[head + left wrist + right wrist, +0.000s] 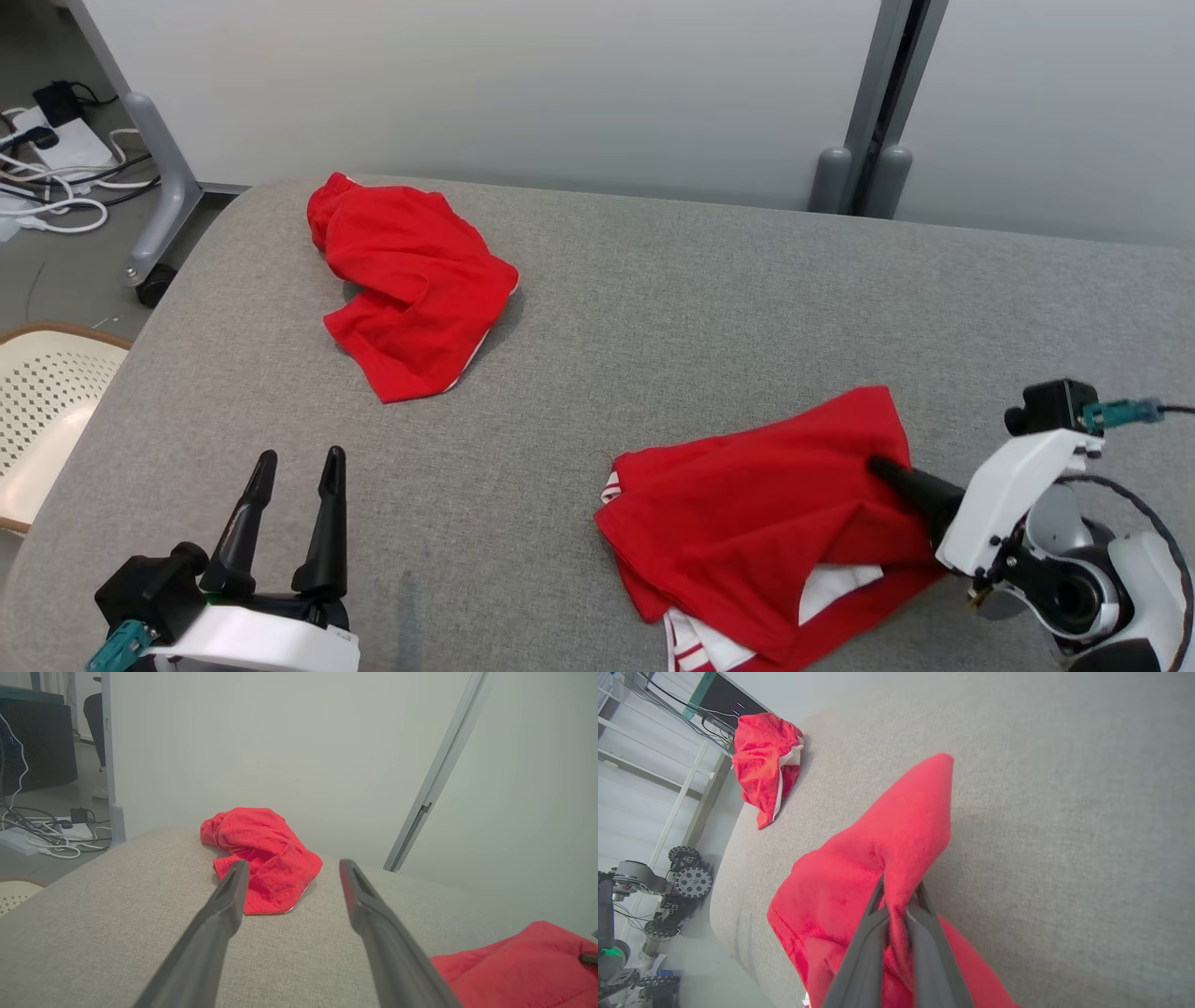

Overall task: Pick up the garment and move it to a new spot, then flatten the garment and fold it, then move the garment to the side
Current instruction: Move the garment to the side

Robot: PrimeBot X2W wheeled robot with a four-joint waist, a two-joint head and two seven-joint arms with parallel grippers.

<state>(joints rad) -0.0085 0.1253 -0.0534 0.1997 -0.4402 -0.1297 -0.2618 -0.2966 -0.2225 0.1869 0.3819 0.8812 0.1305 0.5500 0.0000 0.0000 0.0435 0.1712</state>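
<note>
Pick-up step: right gripper (pixel 900 885) pinched tight on a fold of the garment (pixel 747 523), near right of the table (pixel 653 308); left gripper (pixel 299 462) splayed wide, empty, near left; next, lift clear and carry, though grip depth is hard to judge.

Open across the middle of the grey table (pixel 728 308), from back edge to front. Blocked at the back left by a crumpled red garment (pixel 406 285), at the front right by a second red garment (pixel 756 523) (pinched in the right gripper (pixel 878 464)). Bounded behind by a pale wall (pixel 560 84) and a grey post (pixel 864 140). Unobstructed just ahead of the left gripper (pixel 301 455).
</note>
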